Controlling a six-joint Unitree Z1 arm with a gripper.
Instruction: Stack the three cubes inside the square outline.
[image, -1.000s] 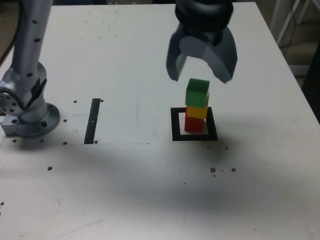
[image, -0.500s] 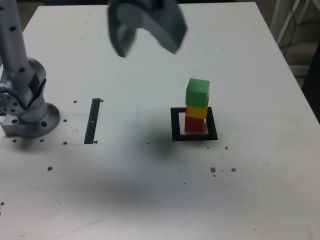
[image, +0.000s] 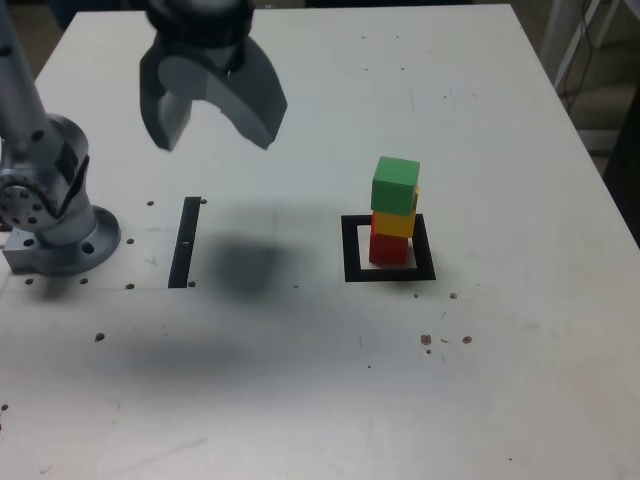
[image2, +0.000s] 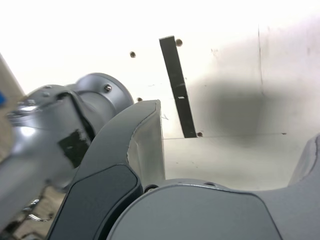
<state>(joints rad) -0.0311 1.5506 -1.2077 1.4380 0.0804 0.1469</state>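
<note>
Pale bench (image: 520, 350), top scuffed, scattered with small dark spots (image: 426, 340). Thin straight black strip (image: 185, 242) lies flat towards the exterior view's left, running nearly front to back; small light mark partway along it. Fine seam line (image: 240, 288) crosses the surface near the strip's near end. Soft grey shadow (image: 245, 265) just beside the strip. Beyond the far right corner, pale upright bars (image: 565, 45), blurred; dark object (image: 625, 160) at the right edge, unclear.

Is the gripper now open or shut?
Open: the gripper has its two fingers standing wide apart, with nothing between them.
</note>
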